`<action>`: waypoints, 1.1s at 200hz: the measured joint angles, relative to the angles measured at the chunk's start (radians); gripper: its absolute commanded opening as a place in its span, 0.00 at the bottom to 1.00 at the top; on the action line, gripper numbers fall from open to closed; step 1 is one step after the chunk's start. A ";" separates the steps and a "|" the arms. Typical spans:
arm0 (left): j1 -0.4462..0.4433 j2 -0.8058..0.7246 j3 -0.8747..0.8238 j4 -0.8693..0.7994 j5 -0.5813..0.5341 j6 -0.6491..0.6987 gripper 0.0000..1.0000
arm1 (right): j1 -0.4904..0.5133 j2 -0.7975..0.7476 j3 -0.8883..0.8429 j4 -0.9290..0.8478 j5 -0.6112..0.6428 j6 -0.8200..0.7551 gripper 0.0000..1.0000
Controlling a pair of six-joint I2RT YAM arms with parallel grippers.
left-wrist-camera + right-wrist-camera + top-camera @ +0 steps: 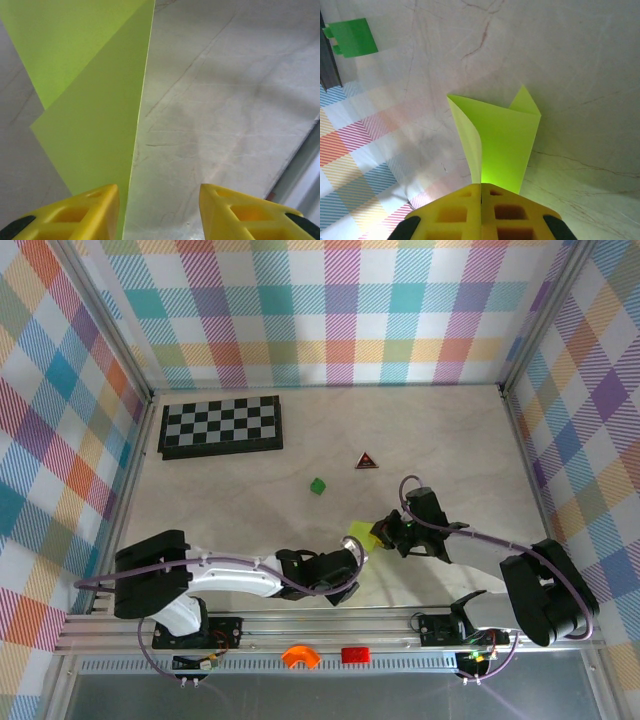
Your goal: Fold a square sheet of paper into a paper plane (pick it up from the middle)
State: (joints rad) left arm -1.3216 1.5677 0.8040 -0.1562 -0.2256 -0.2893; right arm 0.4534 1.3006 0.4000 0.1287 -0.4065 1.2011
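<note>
At table (450, 450) front | right gripper (481, 187) clamps paper plane (502, 145) | left gripper (158, 192) agape

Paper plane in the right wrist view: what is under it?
Bare marbled table lies around and below the paper plane, which the shut right gripper pinches. The patch directly beneath it is covered.

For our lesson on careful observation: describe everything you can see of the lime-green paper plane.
The paper plane is thin lime yellow-green paper, smooth and matte, folded into layered flaps with sharp creases and a pointed corner. One flap curls open. The right pincer is shut on its near end, holding it over the pale marbled table. The open left pincer has one finger beside its long straight edge.
</note>
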 measured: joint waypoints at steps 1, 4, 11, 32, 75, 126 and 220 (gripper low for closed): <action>0.000 0.001 0.001 -0.002 -0.003 0.000 0.46 | 0.000 0.000 0.000 0.000 0.000 0.000 0.00; -0.001 0.005 0.003 -0.004 -0.012 0.003 0.46 | 0.000 0.000 0.000 0.000 0.000 0.000 0.00; -0.005 0.014 0.008 -0.014 -0.032 0.007 0.46 | 0.000 0.000 0.000 0.000 0.002 0.000 0.00; -0.006 0.035 0.013 -0.037 -0.076 0.022 0.45 | 0.000 -0.003 0.000 -0.001 0.003 0.000 0.00; -0.029 0.087 0.045 -0.064 -0.138 0.041 0.40 | 0.000 -0.014 0.000 -0.002 0.003 0.000 0.00; -0.034 0.111 0.074 -0.078 -0.188 0.055 0.29 | 0.000 -0.024 0.000 -0.004 0.006 0.000 0.00; -0.039 0.140 0.091 -0.081 -0.218 0.070 0.24 | 0.000 -0.025 0.000 -0.010 0.006 0.000 0.00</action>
State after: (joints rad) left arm -1.3602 1.7073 0.8948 -0.2371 -0.4435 -0.2195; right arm 0.4534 1.2758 0.4004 0.1184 -0.4004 1.2007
